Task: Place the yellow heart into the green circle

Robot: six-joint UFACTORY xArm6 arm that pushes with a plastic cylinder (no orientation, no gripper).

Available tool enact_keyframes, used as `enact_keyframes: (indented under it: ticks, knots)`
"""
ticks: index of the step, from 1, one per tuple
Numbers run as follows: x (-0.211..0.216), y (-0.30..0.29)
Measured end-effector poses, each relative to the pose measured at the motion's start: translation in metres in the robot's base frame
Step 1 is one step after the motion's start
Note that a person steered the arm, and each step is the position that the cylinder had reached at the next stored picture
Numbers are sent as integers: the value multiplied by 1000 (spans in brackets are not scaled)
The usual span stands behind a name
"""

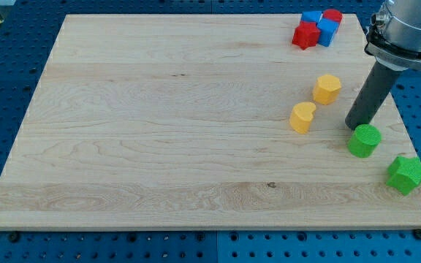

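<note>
The yellow heart (302,117) lies on the wooden board (159,131) right of centre. The green circle (364,140) stands to its right, near the board's right edge. My tip (354,127) is at the lower end of the dark rod, just above and left of the green circle, close to or touching it, and to the right of the yellow heart with a gap between.
A yellow hexagon block (327,88) sits up and right of the heart. A green star (406,174) lies at the lower right edge. A cluster of red blocks (306,35) and blue blocks (327,31) sits at the top right.
</note>
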State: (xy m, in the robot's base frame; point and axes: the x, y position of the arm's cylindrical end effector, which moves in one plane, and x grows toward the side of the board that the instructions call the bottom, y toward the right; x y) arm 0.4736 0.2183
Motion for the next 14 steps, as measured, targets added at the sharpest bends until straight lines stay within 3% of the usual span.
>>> enact_keyframes:
  ticks: [3, 5, 6, 7, 9, 14]
  knots:
    - [39, -4]
    - [40, -84]
    - [18, -118]
    - [-26, -118]
    - [-37, -107]
    - [29, -45]
